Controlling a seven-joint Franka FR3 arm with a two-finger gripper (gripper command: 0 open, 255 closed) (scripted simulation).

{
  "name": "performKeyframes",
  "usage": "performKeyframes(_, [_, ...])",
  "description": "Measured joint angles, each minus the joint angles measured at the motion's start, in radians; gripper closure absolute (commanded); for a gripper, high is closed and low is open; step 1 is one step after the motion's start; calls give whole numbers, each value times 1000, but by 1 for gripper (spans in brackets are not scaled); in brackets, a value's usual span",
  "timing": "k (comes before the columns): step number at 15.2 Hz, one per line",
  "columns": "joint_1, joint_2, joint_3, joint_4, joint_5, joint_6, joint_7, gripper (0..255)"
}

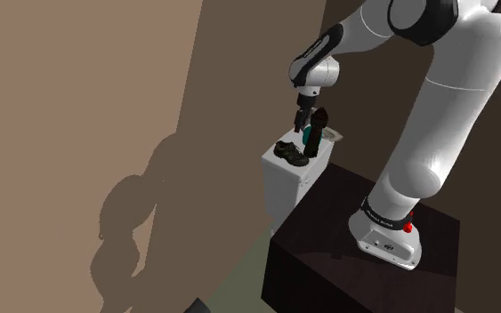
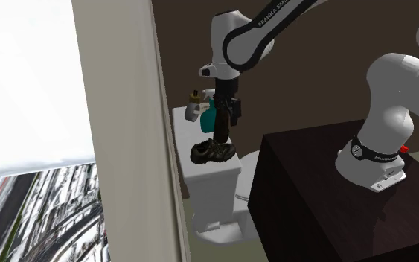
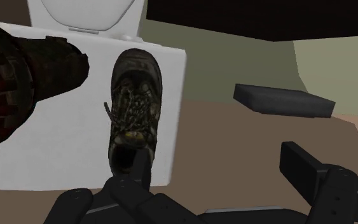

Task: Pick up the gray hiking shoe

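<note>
The approach is in hand: the tool (image 1: pixel 300 132), fingers apart and holding nothing, hovers just above the dark hiking shoe (image 3: pixel 133 95) on the white toilet tank (image 1: pixel 288 182), and I think it must next centre, lower and close.

We take this for the bathroom of a home. A white toilet (image 2: pixel 216 195) stands close to a plain brown wall (image 1: pixel 79 107), with its boxy cistern (image 1: pixel 290 182) upright at the back and the rounded bowl (image 3: pixel 82 13) in front of it. Toiletries stand together near the back edge of the cistern's flat lid: a teal bottle (image 2: pixel 208 119) and just beside it a pale bottle (image 2: pixel 193 110). The floor (image 3: pixel 222 57) around the toilet is a dull olive green.
</note>
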Motion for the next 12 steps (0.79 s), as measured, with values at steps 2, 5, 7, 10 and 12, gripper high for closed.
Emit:
performKeyframes(2, [-26, 101, 12, 53, 82, 9, -85, 0])
performKeyframes(5, [-82, 243, 46, 149, 181, 2, -192, 0])
performKeyframes(7, [-121, 328, 74, 206, 231, -2, -248, 0])
performKeyframes(10, [-182, 457, 115, 320, 285, -24, -309, 0])
performKeyframes(12, [-199, 500, 132, 346, 305, -18, -328, 0])
